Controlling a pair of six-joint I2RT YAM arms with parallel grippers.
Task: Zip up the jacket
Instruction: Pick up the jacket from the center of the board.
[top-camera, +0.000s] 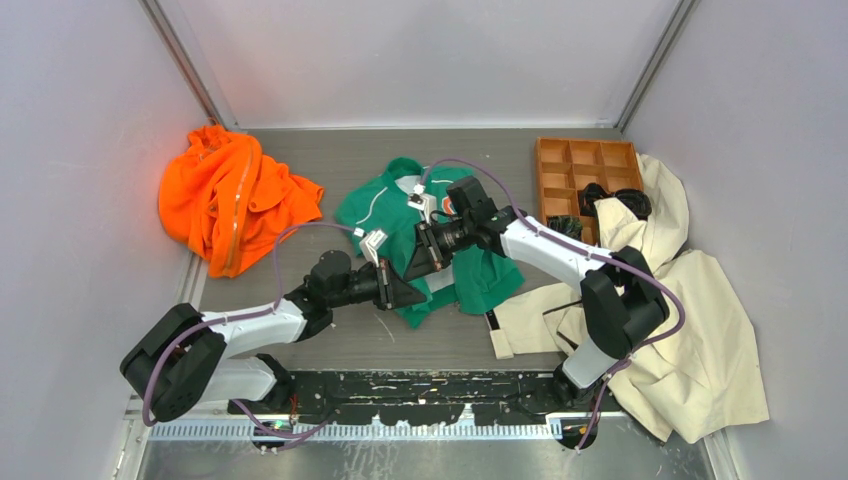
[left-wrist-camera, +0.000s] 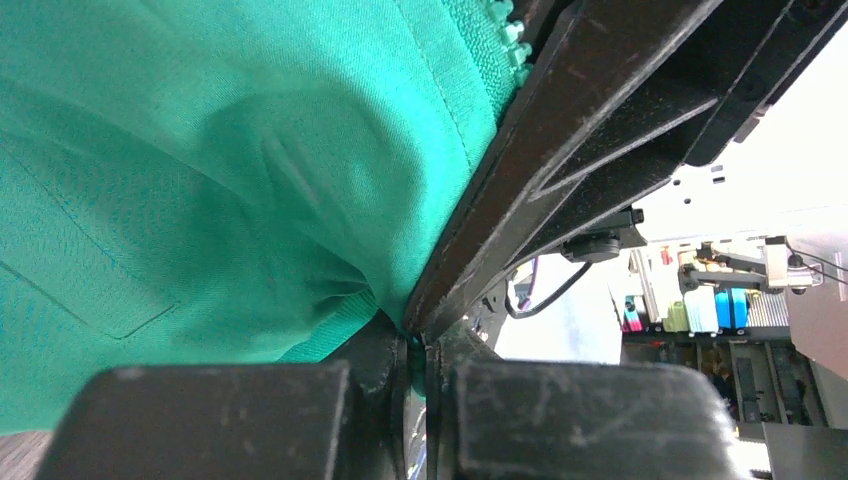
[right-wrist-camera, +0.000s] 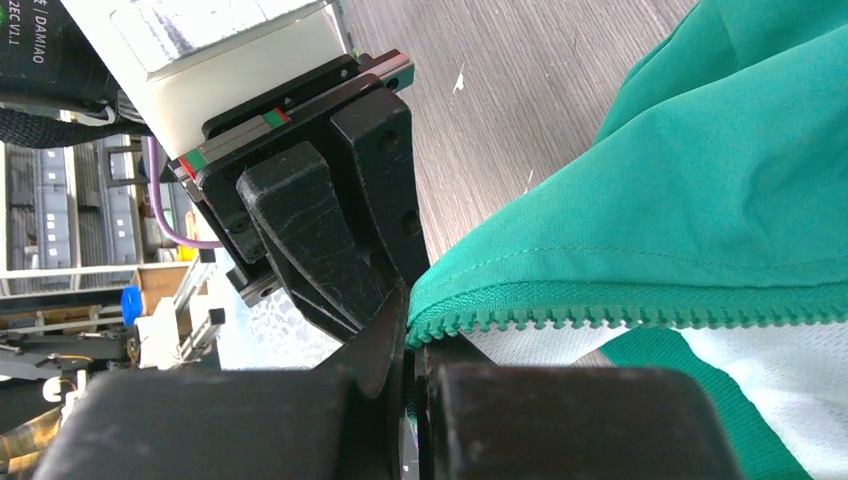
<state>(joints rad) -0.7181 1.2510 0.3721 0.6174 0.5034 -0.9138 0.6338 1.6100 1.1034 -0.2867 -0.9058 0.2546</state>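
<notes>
The green jacket (top-camera: 385, 215) lies in the middle of the table, with its orange patch (top-camera: 448, 204) beside the right arm. Both grippers meet at its lower front edge. My left gripper (top-camera: 408, 292) is shut on green jacket fabric (left-wrist-camera: 220, 200), with the zipper teeth (left-wrist-camera: 510, 35) just above. My right gripper (top-camera: 420, 260) is shut on the jacket's zipper edge, where green teeth (right-wrist-camera: 600, 318) run off to the right over white lining (right-wrist-camera: 760, 355). The left gripper's fingers (right-wrist-camera: 320, 235) sit right against mine in the right wrist view. The zipper slider is hidden.
A bright orange garment (top-camera: 230, 195) is heaped at the back left. A cream coat (top-camera: 690, 300) spreads along the right side. A wooden compartment tray (top-camera: 580, 170) stands at the back right with dark items in it. Grey walls enclose the table.
</notes>
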